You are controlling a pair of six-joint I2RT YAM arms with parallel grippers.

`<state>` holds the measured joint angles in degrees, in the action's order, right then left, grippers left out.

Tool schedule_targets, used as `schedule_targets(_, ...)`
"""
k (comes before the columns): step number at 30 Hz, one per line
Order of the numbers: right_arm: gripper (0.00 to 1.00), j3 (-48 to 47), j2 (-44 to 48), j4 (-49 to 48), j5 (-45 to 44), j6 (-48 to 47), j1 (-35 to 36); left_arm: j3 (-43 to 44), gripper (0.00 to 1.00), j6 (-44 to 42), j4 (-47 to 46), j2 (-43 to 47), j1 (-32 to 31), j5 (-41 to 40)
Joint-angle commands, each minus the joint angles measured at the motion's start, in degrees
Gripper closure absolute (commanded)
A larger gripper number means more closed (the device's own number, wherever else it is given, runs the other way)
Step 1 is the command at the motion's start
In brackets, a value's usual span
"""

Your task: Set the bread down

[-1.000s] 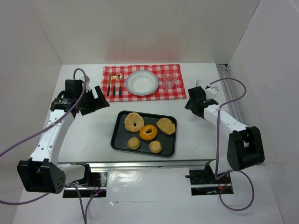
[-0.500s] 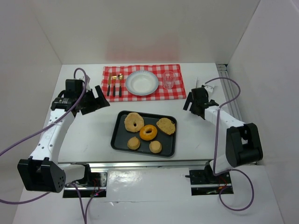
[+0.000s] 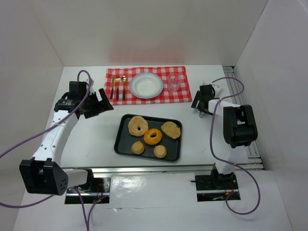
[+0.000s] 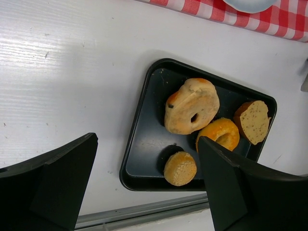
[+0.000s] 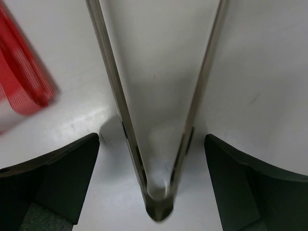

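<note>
Right wrist first: what lay under your right gripper (image 5: 151, 139)?
— Tongs (image 5: 158, 208), flat on the table (image 5: 269, 57). Your fingers (image 5: 53, 183) were spread wide, one on each side of the hinge end, with a gap on both sides. Nothing was pinched.
— Which way did they run?
— Their long axis ran straight up that view, hinge nearest the camera, the two arms opening away from you. Your fingers stood across that axis, which I judge right for closing on them.
— And the bread?
— All five pieces of bread (image 3: 149, 135) sat on the tray (image 3: 118, 144), well apart from that gripper, toward your own left and nearer the bases. The plate (image 3: 146, 85) on the cloth (image 3: 159, 98) was bare.
— The left gripper?
— Your left gripper (image 4: 147, 139) was spread too and held nothing. It hung off the tray's far left corner, looking down on the bread.
— Which arm was nearer?
— Neither was clearly nearer the tray, but only the right stood over the tongs. I'd take picking them up as the step in hand.
</note>
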<state>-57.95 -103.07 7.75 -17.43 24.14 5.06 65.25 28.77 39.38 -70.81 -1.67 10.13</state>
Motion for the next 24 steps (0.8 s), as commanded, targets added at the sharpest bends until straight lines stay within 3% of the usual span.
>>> schedule_targets(1,0.04,-4.6,-4.1,-5.1,-0.5,-0.8,-2.2,2.3,0.01,0.3,-1.3,-0.6,0.3,-0.2)
schedule_targets(6,0.16,-11.6,-10.5,-5.8,-1.8,-1.9,-3.5,2.3,0.01,0.3,-1.3,-0.6,0.3,-0.2)
schedule_targets(12,0.55,-13.6,-9.3,-5.2,-3.0,-2.5,-3.5,2.3,0.01,0.3,-0.8,-0.6,0.3,-0.7)
schedule_targets(16,0.68,-13.1,-2.4,-3.1,-3.0,-2.5,-2.3,2.3,0.01,0.3,-0.8,-0.1,0.3,-0.7)
schedule_targets(24,0.68,-6.9,21.6,11.6,9.0,-1.9,2.3,2.3,0.01,-0.2,-0.3,1.6,0.3,-0.7)
